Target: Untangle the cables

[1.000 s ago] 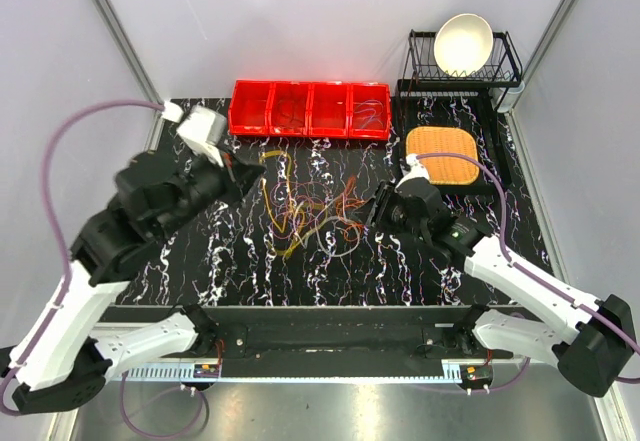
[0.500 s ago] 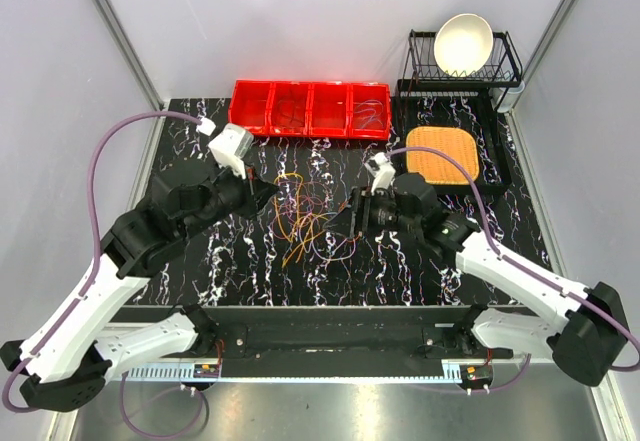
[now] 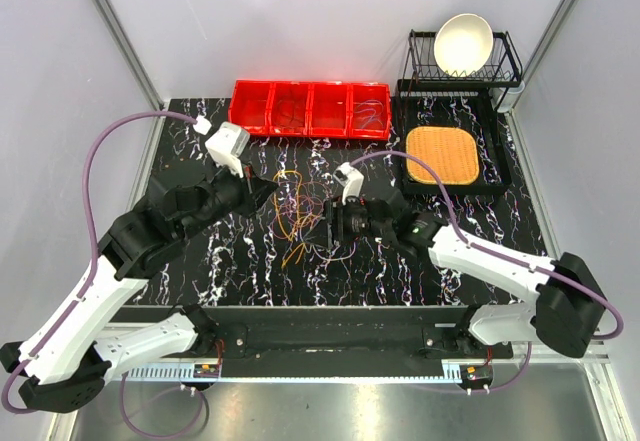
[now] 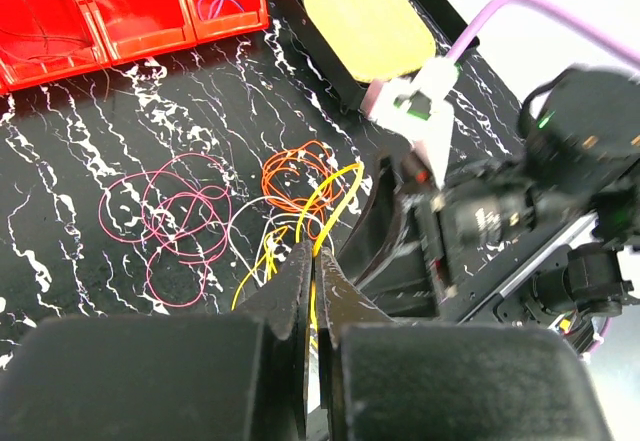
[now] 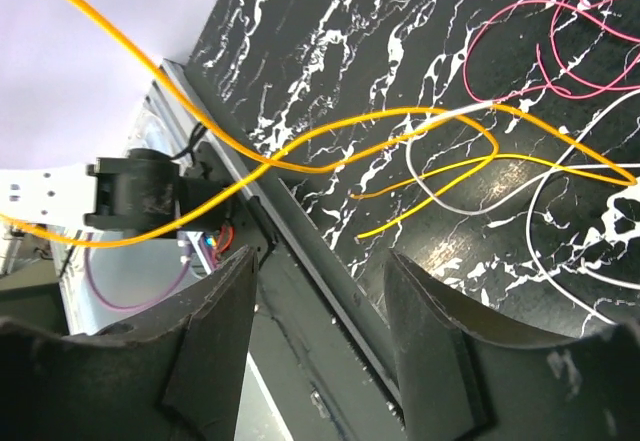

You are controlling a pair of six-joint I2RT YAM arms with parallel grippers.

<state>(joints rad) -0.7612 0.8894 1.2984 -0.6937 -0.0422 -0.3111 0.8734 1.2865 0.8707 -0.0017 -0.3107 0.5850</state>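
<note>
The cables (image 3: pixel 300 216) lie as a loose tangle of orange, yellow, pink and whitish wires in the middle of the black marbled table. My left gripper (image 3: pixel 271 191) hovers at the tangle's left edge. In the left wrist view it (image 4: pixel 315 253) is shut on a yellow cable (image 4: pixel 335 186) that rises from beside an orange coil (image 4: pixel 295 171) and pink loops (image 4: pixel 170 221). My right gripper (image 3: pixel 326 232) hovers at the tangle's right side. Its jaws (image 5: pixel 320 286) stand open and empty, with an orange-yellow cable (image 5: pixel 300 146) strung across ahead of them, above pink (image 5: pixel 560 31) and white (image 5: pixel 560 161) strands.
A row of red bins (image 3: pixel 310 109) holding a few wires stands at the back. An orange mat (image 3: pixel 440 154) lies on a black tray at the back right, below a rack with a white bowl (image 3: pixel 462 43). The table's front rail (image 5: pixel 330 291) runs some way ahead of the right fingers.
The right arm has swung left to the tangle's edge and its jaws have widened. The left arm sank a little at the tangle with the yellow cable, then held still.
</note>
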